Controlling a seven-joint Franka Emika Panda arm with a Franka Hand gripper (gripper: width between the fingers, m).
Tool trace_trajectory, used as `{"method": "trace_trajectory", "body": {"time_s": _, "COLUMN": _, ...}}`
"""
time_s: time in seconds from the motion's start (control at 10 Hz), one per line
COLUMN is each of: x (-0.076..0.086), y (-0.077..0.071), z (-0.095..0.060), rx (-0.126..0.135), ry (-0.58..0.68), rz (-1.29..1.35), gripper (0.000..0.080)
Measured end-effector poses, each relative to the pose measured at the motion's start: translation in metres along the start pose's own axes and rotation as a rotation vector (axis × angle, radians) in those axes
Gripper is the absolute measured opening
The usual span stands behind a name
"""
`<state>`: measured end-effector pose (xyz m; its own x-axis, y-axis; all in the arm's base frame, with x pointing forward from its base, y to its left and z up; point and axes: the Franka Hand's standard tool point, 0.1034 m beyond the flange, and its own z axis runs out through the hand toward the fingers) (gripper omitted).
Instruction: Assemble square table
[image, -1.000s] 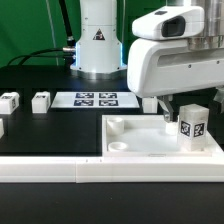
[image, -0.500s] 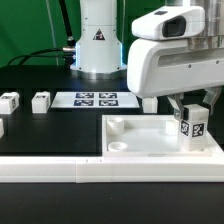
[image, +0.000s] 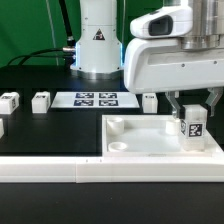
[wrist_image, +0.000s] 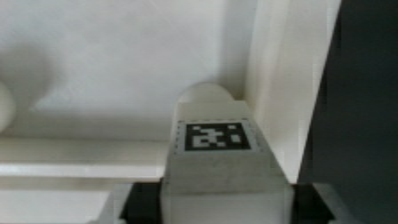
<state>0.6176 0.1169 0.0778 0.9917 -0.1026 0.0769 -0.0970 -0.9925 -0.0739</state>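
Square table slab (image: 150, 145) is found lying flat on the black counter (image: 50, 135), toward the exterior view's right and just behind the long white rail (image: 60, 170). A round socket (image: 118, 127) is seen in its corner on the exterior view's left. One white tagged leg (image: 191, 130) is held upright over the part of the slab toward the exterior view's right, pinched between the two fingers of the hand (image: 190, 120); whether its base rests on the slab cannot be told. In the wrist view the same leg (wrist_image: 217, 150) is seen between the dark fingers (wrist_image: 146, 205), its tag facing the camera. Compared with one second ago, the fingers, then spread wide on either side of the leg, are now closed against it, and the arm's housing has turned slightly. The loose legs (image: 41, 100) are noted unmoved on the counter beside the marker board (image: 95, 99).
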Motion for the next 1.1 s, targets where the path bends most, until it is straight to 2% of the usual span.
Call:
{"method": "trace_trajectory", "body": {"time_s": 0.5, "x": -0.0004, "y": -0.0008, "z": 0.0, "rx": -0.008, "ry": 0.009, "rz": 0.529, "gripper": 0.029}}
{"method": "trace_trajectory", "body": {"time_s": 0.8, "x": 0.0006, "y": 0.0011, "z": -0.0002, "rx": 0.01, "ry": 0.002, "rz": 0.826, "gripper": 0.0291}}
{"method": "trace_trajectory", "body": {"time_s": 1.1, "x": 0.0003, "y": 0.0001, "z": -0.0001, "rx": 0.014, "ry": -0.001, "rz": 0.864, "gripper": 0.0291}}
